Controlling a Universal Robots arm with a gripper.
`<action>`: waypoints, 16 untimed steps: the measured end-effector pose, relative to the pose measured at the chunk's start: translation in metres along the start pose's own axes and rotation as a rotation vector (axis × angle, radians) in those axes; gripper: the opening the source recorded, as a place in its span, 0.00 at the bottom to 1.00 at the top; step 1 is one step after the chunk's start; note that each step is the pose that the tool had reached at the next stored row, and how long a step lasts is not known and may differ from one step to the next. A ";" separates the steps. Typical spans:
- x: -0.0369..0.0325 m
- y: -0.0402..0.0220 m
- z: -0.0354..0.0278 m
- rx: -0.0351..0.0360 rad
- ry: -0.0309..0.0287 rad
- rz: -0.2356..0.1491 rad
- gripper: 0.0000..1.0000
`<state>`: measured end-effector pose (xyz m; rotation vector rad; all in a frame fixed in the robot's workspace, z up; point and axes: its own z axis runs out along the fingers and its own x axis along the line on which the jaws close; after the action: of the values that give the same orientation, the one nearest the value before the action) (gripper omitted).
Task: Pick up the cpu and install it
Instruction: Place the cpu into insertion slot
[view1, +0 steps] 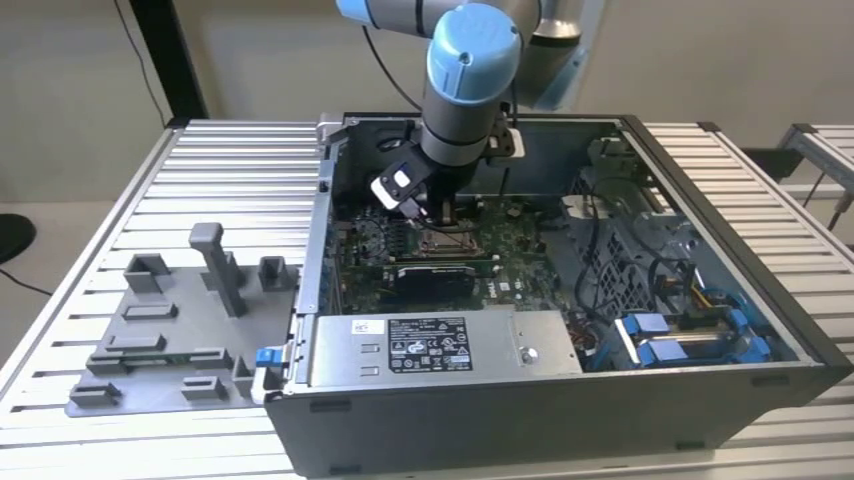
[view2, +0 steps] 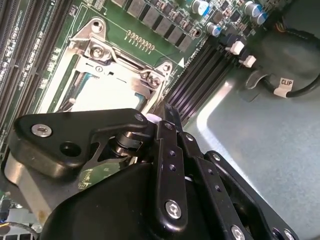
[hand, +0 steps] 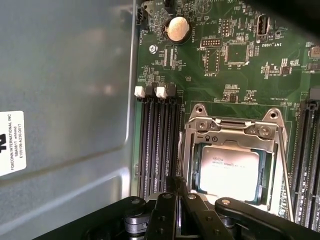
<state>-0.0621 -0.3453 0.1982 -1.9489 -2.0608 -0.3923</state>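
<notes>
The cpu (hand: 227, 167), a small square chip with a pale silver top, lies flat inside the metal socket frame (hand: 197, 131) on the green motherboard. In the second wrist view the cpu (view2: 107, 92) shows as a bright patch within that frame. My gripper (view1: 438, 218) hangs low inside the open computer case, directly over the socket. In the first wrist view my gripper (hand: 176, 187) has its black links drawn together at the socket's edge, beside the cpu and not on it. It looks shut, with nothing seen in it.
Black memory slots (hand: 159, 145) run alongside the socket. The case's grey power supply (view1: 441, 345) and blue drive bays (view1: 681, 335) lie nearer the camera. A grey plastic fixture (view1: 174, 330) with upright blocks sits on the slatted table at the exterior view's left.
</notes>
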 end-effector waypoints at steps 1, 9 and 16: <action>-0.0001 0.0006 0.0002 0.0000 0.0000 0.000 0.00; -0.0011 0.0048 0.0019 -0.0001 0.0002 0.000 0.00; -0.0016 0.0071 0.0029 0.0000 0.0001 0.000 0.00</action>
<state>-0.0550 -0.3453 0.1950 -1.9488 -2.0608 -0.3924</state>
